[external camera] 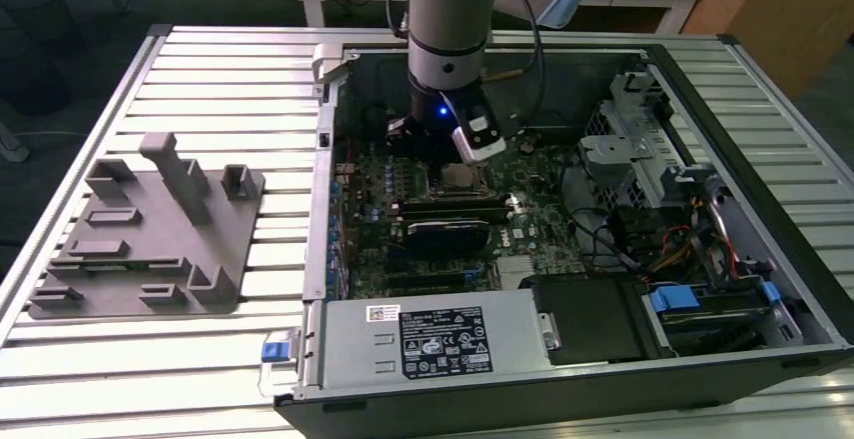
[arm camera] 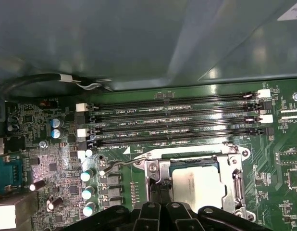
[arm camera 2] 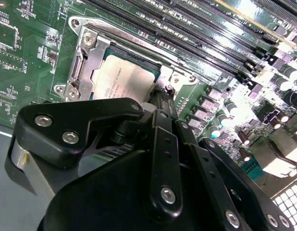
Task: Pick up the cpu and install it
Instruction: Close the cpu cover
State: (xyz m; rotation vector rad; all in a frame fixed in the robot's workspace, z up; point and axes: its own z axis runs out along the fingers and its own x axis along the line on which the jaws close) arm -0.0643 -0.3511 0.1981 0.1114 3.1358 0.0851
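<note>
The cpu (external camera: pixel 461 178) lies flat inside the metal-framed socket (arm camera: pixel 237 178) on the motherboard, silvery top up. Both wrist views show it seated there, as the cpu (arm camera 2: pixel 122 79) and the cpu (arm camera: pixel 201 185). My gripper (external camera: pixel 447 159) hangs straight down into the open computer case, just above the socket. In the first wrist view the gripper (arm camera: pixel 160 190) is shut, its narrow tips standing over one edge of the cpu. The second wrist view shows the gripper (arm camera 2: pixel 155 101) ending at that same edge, its black linkage hiding part of the chip.
A grey plastic fixture block (external camera: pixel 147 229) sits on the slatted table at the exterior view's left. Memory slots (arm camera: pixel 172 125) run beside the socket. A power supply (external camera: pixel 427 339) and a drive cage (external camera: pixel 641 149) crowd the case, and a black cable (arm camera: pixel 52 79) lies along the case wall.
</note>
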